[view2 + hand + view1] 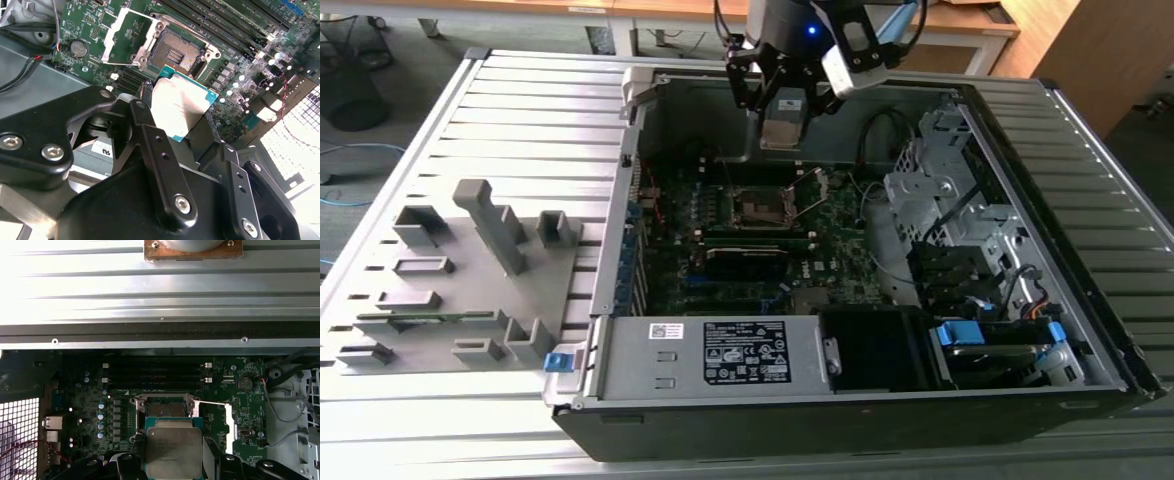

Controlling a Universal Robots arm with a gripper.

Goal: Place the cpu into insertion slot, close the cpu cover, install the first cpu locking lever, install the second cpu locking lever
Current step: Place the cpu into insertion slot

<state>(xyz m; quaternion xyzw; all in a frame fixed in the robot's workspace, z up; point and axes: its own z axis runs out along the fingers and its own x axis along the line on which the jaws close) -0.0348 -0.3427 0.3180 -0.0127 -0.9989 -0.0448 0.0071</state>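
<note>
Exterior view: a ribbed metal table (520, 100) carries an open computer case (854, 415) lying on its side. A grey fixture tray (454, 270) sits just beside it, toward the exterior view's left. Wooden desks (961, 30) stand behind the table. Inside the case, the green motherboard (720, 265) lies flat, with a power supply (707, 355) along the near wall.

Tool: the gripper (781, 130) hangs above the far part of the board, over the socket area. Second wrist view: its black fingers (150, 130) are clamped on opposite edges of the cpu (177, 107), whose dull metal top faces the camera. The chip is clear of the board, not seated.

Socket: the insertion slot (177, 47) lies bare, with its dark centre exposed. The cpu cover (111, 36) is swung up and back on the slot's side, window open, touching neither chip nor fingers. First wrist view: the cpu sits in line with the slot, overlapping its near rim.
</note>
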